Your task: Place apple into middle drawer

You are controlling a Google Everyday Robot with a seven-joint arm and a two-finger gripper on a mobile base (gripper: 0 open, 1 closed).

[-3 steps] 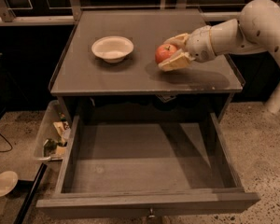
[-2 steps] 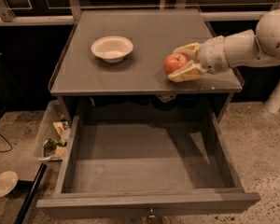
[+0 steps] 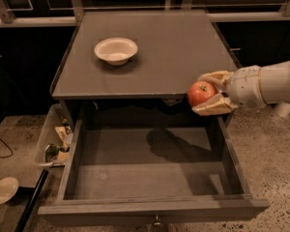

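Grey bench [image 3: 174,52] across upper middle, flat top seen from above and in front. Drawer [image 3: 135,178] below it, pulled well out toward camera, wide and shallow, flat grey bottom, low side walls, dark shadow on bottom toward back right. Speckled floor [image 3: 275,168] right of drawer. White arm [image 3: 275,83] in from right edge, about level with bench front edge. Clear bin [image 3: 50,144] on floor just beside drawer's left wall, cluttered with small bits, too small to tell what. White bowl [image 3: 116,50] upright on bench, left of centre, toward back, well apart from arm. End effector [image 3: 206,94] at bench front-right corner, pointing left, tan fingers [image 3: 213,76] clenched on apple, one above it, one below. Apple [image 3: 200,93] red with yellowish patch near top, held in air, just in front of bench front edge near right end, seen over back right part of drawer, clear of drawer bottom, not yet in drawer. Small white dish [image 3: 3,189] on floor at lower left, well apart from bin. Small metal knob [image 3: 156,221] at centre of drawer front, just above bottom edge of frame
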